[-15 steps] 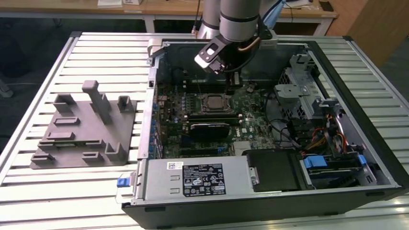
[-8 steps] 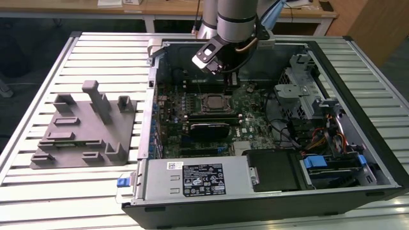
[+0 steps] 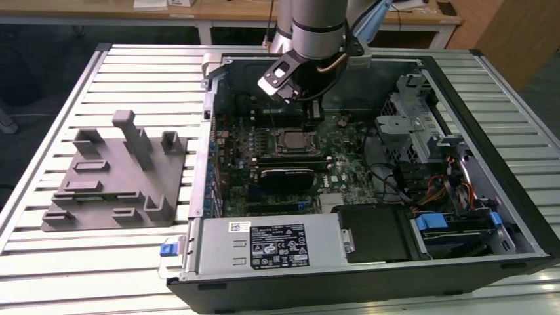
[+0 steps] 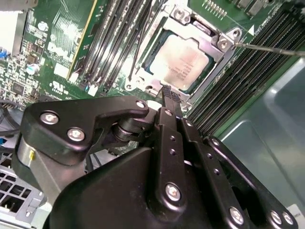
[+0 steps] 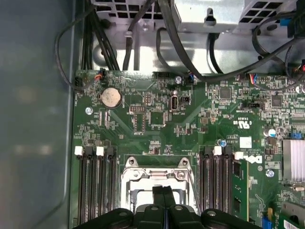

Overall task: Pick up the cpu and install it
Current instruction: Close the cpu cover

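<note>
The cpu [image 4: 181, 64], a small square chip with a pale silver top, lies flat inside the metal socket frame [image 4: 217, 40] on the green motherboard; the exterior view shows the cpu [image 3: 289, 140] mid-board inside the open computer case. My gripper [image 4: 170, 93] hangs just above the socket's edge, its black fingers pressed together with nothing between them. In the first wrist view the gripper [image 5: 163, 189] points down over the socket frame [image 5: 155, 177], hiding part of it. In the exterior view the gripper [image 3: 313, 113] sits just beyond the chip.
Memory slots [image 5: 93, 186] flank the socket on both sides. A black heatsink block [image 3: 284, 177] lies on the board below the socket. Cables [image 5: 143, 43] run along the case wall. A grey plastic fixture [image 3: 109, 174] stands on the slatted table at the exterior view's left.
</note>
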Controlling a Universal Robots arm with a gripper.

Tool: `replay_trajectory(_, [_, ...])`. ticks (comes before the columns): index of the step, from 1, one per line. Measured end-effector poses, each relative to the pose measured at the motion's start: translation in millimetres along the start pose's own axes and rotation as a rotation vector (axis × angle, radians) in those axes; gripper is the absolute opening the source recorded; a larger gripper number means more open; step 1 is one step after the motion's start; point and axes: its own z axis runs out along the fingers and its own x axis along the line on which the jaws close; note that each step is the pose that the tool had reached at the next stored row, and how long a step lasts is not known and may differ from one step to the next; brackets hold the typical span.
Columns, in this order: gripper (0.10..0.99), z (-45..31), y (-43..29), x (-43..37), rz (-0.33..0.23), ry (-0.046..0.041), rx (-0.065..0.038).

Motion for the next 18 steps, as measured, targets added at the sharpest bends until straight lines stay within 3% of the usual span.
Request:
replay_trajectory(9, [0.106,3.5,-9.2,-1.3,0.000,-0.0061,0.000])
replay_trajectory(18, [0.106,3.8,-10.0,-1.3,-0.004,-0.0061,0.000])
